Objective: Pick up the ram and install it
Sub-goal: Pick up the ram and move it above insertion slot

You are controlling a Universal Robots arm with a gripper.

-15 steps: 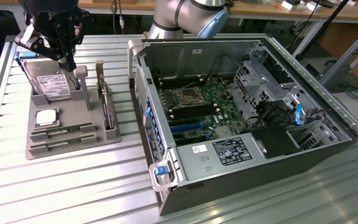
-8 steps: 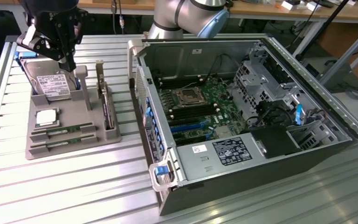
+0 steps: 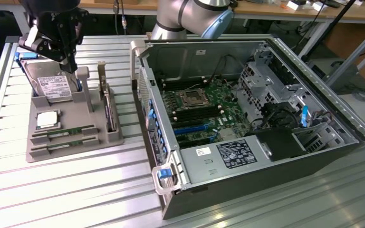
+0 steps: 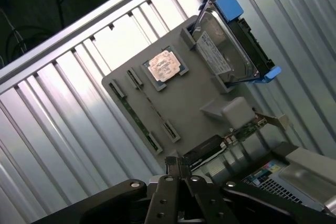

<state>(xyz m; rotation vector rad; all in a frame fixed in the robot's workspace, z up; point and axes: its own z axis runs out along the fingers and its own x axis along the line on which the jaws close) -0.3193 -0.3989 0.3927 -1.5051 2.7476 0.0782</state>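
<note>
Ram sticks [image 3: 64, 130] lie in slots of the gray holder [image 3: 74, 113]; gripper [image 3: 70, 65] hangs above the holder, fingers closed together, holding nothing.

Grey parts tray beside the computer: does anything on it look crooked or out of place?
Nothing stands out. The hard drive leans on its rest, apparently by design; the processor lies flat in its recess, the ram sticks sit in their slots.

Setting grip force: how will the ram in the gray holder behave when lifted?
The ram looks thin, so probably light and stiff. Seated edge-on in the holder's slot, it may bind if pulled askew. Its bare board seems fragile.
</note>
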